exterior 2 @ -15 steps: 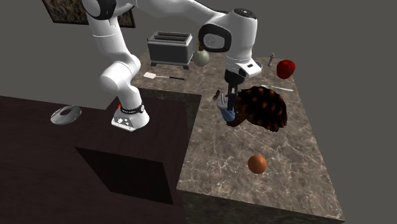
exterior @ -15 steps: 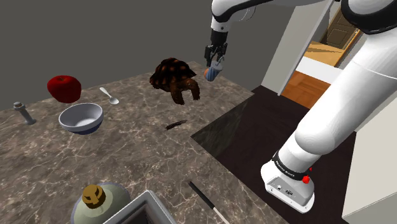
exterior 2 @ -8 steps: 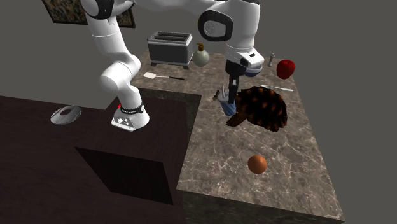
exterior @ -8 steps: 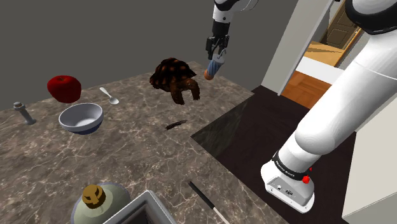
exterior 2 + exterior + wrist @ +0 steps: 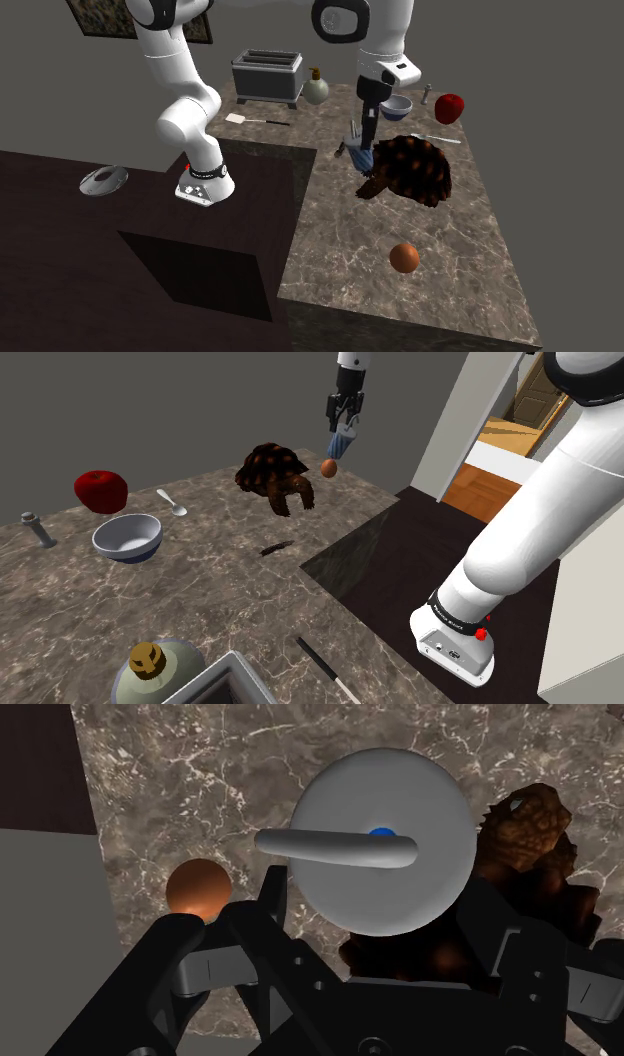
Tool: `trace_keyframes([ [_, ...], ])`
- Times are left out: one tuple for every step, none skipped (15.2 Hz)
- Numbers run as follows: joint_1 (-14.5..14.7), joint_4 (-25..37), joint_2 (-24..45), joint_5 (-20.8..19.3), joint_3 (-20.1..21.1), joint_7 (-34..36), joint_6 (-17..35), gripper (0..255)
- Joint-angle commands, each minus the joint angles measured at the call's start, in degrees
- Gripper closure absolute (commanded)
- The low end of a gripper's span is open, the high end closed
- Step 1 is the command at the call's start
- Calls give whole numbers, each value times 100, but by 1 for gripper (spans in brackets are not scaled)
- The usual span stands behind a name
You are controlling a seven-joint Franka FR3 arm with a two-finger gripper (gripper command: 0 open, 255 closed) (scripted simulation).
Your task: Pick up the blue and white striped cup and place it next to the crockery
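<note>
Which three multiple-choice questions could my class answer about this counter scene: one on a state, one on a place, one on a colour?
1. How is the cup?
A clasped in the gripper, clear of the counter
B standing on the counter
C lying tipped over

2. Where is the orange ball?
A inside the cup
B on the counter beside the turtle figure
C in the gripper

3. What colour is the apple?
A green
B yellow
C red

Answers:
1 A, the fingers clasp it above the counter.
2 B, it rests on the marble by the turtle figure.
3 C, its skin is plainly red.
</note>
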Motion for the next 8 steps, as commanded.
trace_keyframes([
  [6,151,-11,0,7,10,-163,255],
  [7,231,-9,1,7,9,-241,255],
  [7,313,-5,1,8,8,-318,255],
  [7,368,-2,2,8,7,-370,255],
  [70,275,-64,0,78,142,-341,255],
  [133,188,-121,0,150,277,-314,255],
  [195,109,-172,2,223,413,-288,255],
  [256,37,-218,6,298,548,-263,255],
])
